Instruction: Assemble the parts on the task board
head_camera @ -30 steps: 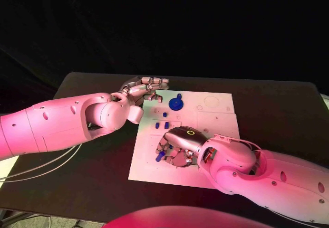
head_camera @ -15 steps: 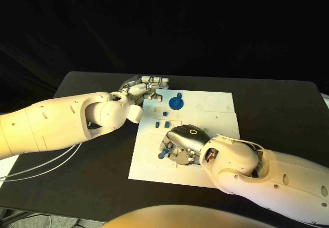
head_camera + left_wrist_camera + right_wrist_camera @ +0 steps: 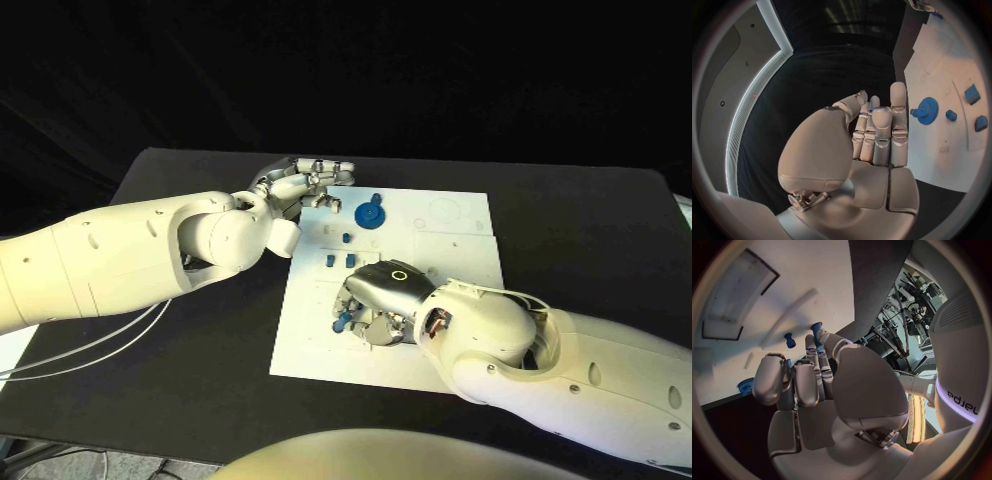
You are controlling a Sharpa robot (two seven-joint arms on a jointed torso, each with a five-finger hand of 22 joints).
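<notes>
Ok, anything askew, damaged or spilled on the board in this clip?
Nothing stands out. The task board lies flat on the table, the blue gear sits on it near the left robot hand, and the right robot hand pinches a small blue part.

head view looks down on the task board (image 3: 433, 290); both wrist views sit close behind their hands, sharing it

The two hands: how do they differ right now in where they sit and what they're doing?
The left hand sits at the task board's far left corner, beside the blue gear; the right hand lies over the board's near part. The left hand's fingers are drawn together, with nothing plainly held; the right hand's fingers curl down at a small blue part, though a grip can't be confirmed. Both are silver, on white arms.
</notes>
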